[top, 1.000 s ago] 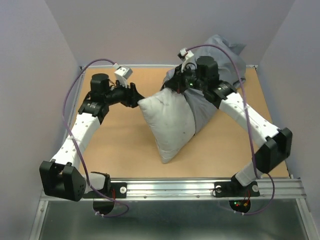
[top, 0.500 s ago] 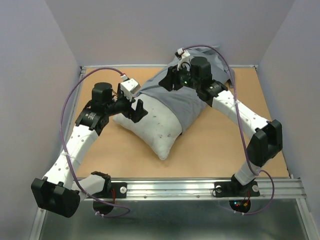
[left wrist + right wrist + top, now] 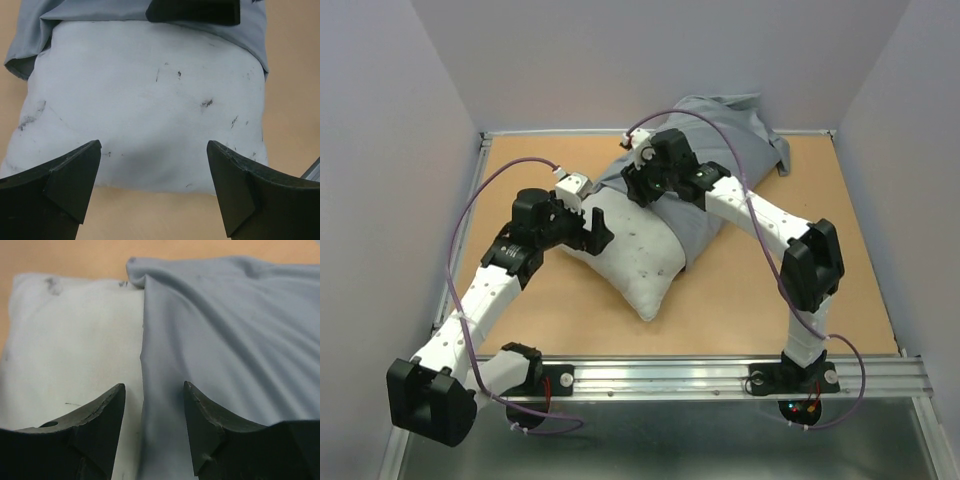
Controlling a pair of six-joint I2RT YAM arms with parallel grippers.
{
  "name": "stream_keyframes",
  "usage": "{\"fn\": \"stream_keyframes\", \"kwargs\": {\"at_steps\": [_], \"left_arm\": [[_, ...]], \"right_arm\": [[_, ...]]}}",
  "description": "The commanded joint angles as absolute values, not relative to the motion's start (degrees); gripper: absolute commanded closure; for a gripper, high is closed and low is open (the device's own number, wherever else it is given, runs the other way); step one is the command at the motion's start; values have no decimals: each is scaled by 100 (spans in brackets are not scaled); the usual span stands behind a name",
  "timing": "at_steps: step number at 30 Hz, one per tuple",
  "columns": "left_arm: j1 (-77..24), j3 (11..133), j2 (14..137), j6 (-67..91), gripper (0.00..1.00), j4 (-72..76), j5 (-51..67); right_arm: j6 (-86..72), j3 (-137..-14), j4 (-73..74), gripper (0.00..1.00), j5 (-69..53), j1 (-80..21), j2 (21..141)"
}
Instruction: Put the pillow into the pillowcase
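1. Blue-grey cloth over the far end: the pillowcase [image 3: 760, 130] is drawn onto the far part of the pillow [image 3: 635, 260]. Its open hem cuts straight across the cushion's middle.
2. Off-white fabric lies bare on the near-left half, so I'd call this roughly halfway. The case has to come down over the rest, both exposed corners included.
3. Where is it? It lies flat on the table [image 3: 770, 290], spanning from left of centre out to the far right. The slack closed end of the case is bunched up against the back wall [image 3: 620, 60].
4. Long axis runs on the diagonal, near-left to far-right. The bare end faces the left arm, and one pointed corner aims at the near rail [image 3: 670, 375].
5. Left gripper [image 3: 598, 228] sits at the left edge of that bare end, jaws spread wide and holding nothing. In its wrist view the cushion fills the gap beyond the tips. Whether they touch it, I can't tell.
6. Right gripper [image 3: 636, 188] is right over the hem, jaws parted, and in its wrist view the hem line runs up between them. Nothing pinched there as far as I can see.
7. My read: the next move is a grip on that hem and a pull toward the near-left, with the left arm steadying the cushion.
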State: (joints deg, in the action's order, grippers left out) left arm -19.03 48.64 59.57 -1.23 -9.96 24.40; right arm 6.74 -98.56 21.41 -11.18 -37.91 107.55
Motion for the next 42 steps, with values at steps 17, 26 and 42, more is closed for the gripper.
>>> {"fn": "stream_keyframes", "kwargs": {"at_steps": [17,26,42], "left_arm": [[-1863,4157,5844,-289,1,-80,2453],[-2750,3753,6555,-853,1,1397,1663],[-2285,6167,6979,4105,100,3745,2585]], "right_arm": [[1591,-10609,3217,90,404,-4087,11083],[344,-10855,3516,99,-1816,-4043,10398],[-3637,-13126,2382,99,-4165,-3928,10370]]}}
